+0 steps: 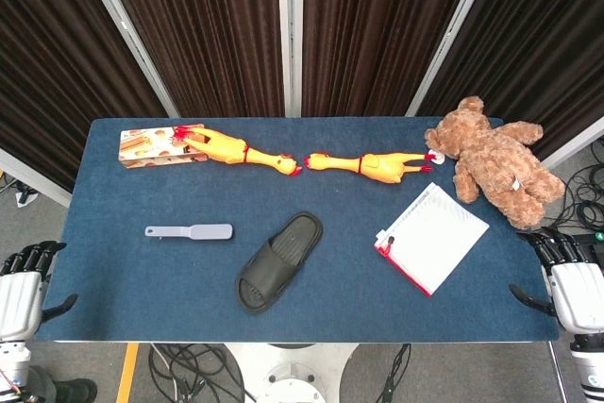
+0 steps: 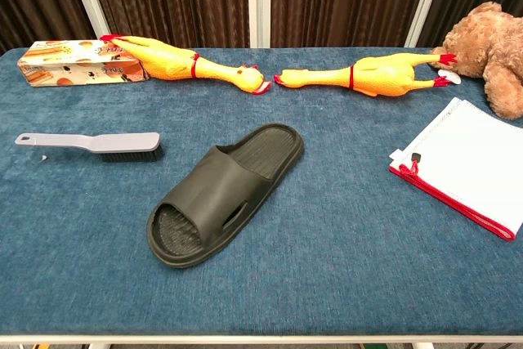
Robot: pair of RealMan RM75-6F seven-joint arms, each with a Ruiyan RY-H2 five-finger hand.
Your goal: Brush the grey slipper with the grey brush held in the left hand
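The dark grey rubber slipper (image 2: pixel 225 194) lies nearest the front edge of the blue cloth-covered counter (image 2: pixel 343 284), sole down, its toe end toward the front left and its heel toward the back right. Left of the slipper and well apart from it lies the flat grey plastic brush (image 2: pixel 94 144), bristles down, handle pointing away from the slipper, with nothing touching it. Behind the slipper two yellow rubber chickens (image 2: pixel 184 64) (image 2: pixel 359 73) lie head to head; the chicken behind and left of it rests its feet on a small printed cardboard box (image 2: pixel 78 63). Right of the slipper lies a white red-edged zip pouch (image 2: pixel 466 165), and behind that a brown teddy bear (image 2: pixel 490 51). The left hand (image 1: pixel 21 280) hangs off the counter's edge far left of the slipper, empty with fingers spread; the right hand (image 1: pixel 571 276) hangs far right of it, likewise empty and spread.
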